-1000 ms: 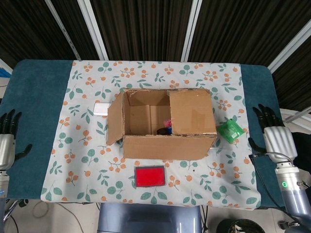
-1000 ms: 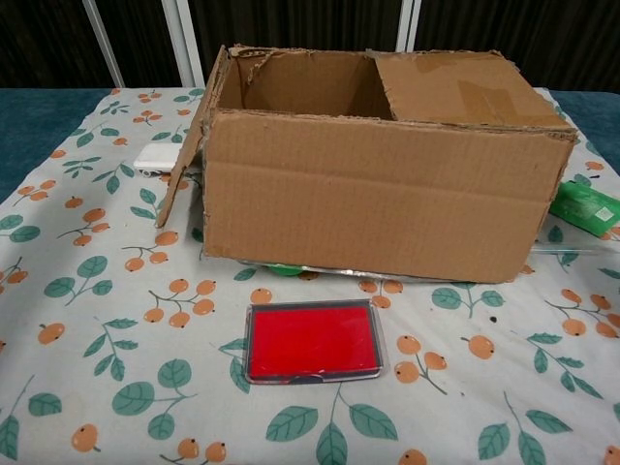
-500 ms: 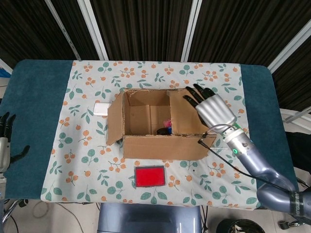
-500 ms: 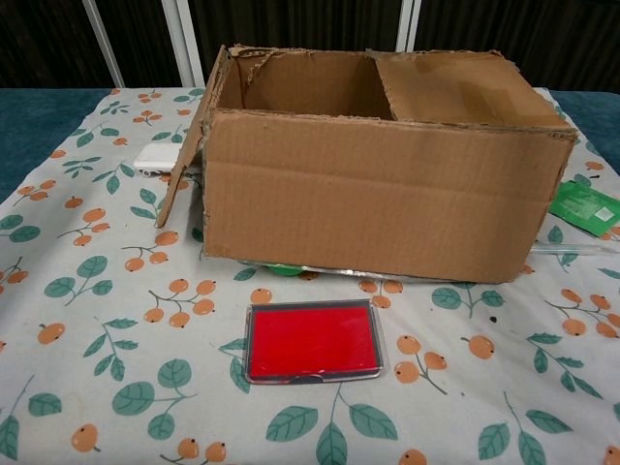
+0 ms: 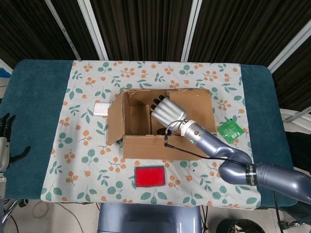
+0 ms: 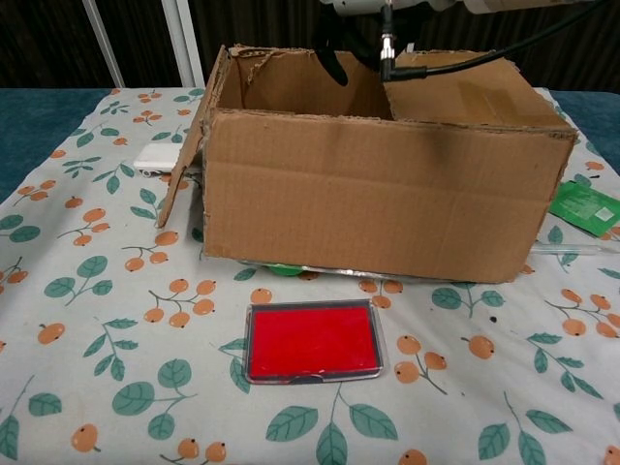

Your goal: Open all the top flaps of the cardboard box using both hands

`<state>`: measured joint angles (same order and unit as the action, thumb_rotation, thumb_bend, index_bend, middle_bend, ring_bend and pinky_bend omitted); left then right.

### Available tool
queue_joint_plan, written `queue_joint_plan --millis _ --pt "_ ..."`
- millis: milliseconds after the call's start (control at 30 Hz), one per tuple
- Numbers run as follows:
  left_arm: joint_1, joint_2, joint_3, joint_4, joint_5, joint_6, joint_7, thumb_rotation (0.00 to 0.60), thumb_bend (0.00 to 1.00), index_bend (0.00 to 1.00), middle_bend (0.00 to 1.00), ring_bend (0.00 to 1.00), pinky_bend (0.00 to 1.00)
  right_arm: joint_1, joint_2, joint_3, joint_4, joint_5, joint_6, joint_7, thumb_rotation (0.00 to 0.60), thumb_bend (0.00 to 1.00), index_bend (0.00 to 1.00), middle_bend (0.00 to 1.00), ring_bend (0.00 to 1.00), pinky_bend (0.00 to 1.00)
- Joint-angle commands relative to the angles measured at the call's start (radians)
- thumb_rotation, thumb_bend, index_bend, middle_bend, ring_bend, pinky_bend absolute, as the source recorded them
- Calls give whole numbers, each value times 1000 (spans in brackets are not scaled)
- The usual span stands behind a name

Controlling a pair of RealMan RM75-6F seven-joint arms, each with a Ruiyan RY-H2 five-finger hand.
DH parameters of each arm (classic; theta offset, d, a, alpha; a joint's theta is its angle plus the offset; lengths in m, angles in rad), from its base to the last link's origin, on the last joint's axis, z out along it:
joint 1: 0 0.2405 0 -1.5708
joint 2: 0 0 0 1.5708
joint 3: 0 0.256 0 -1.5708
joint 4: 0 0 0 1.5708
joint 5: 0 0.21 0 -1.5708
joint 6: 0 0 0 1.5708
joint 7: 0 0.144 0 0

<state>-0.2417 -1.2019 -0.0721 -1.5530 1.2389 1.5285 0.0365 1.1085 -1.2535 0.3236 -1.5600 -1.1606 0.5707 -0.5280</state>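
Cardboard box point(image 5: 163, 145), one red case point(image 5: 149, 175), two hands: right hand point(image 5: 167, 111), left hand point(image 5: 6, 143)

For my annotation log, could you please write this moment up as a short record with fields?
box: cardboard box on the floral cloth
flaps: left flap folded out; right flap closed over the top
right hand: right hand above the box's open part, beside the closed flap's edge
left hand: left hand at the table's left edge, holding nothing
other things: red case, green packet, white object

A staged test area is suggested. A floral cloth point(image 5: 87, 145) is spread over a teal table point(image 5: 34, 111), backed by dark slatted panels point(image 5: 146, 29).
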Motion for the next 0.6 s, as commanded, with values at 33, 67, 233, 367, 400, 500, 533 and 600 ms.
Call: queue_joint_plan --millis 33,67,233,367,400,500,533,600 --pt "3 -1 -7 1 3 -8 -1 600 194 0 0 0 0 27 -22 -24 36 -9 -27 13 600 1000 528 384 259 266" --pt "5 -1 -9 1 4 -11 -1 600 194 0 0 0 0 34 -24 -31 47 -13 -35 17 600 1000 532 387 261 266" --pt "12 -2 -25 -2 4 -24 -5 600 194 0 0 0 0 68 -13 -75 89 -56 -72 20 600 1000 570 406 265 265" --pt "17 -1 -33 -6 7 -36 -6 600 194 0 0 0 0 91 11 -110 108 -88 -101 12 600 1000 599 435 265 265" --pt "18 -1 -34 -7 8 -40 -6 600 194 0 0 0 0 98 19 -120 112 -98 -110 8 600 1000 605 441 265 265" --pt "20 -1 -38 -11 10 -47 -6 600 193 0 0 0 0 109 33 -135 113 -114 -120 5 600 1000 611 446 265 266" --pt "21 -1 -39 -11 10 -48 -6 600 193 0 0 0 0 111 36 -138 112 -117 -122 6 600 1000 614 449 265 266" --pt "22 -1 -42 -13 11 -52 -6 600 193 0 0 0 0 116 43 -146 111 -126 -125 6 600 1000 622 455 265 266"
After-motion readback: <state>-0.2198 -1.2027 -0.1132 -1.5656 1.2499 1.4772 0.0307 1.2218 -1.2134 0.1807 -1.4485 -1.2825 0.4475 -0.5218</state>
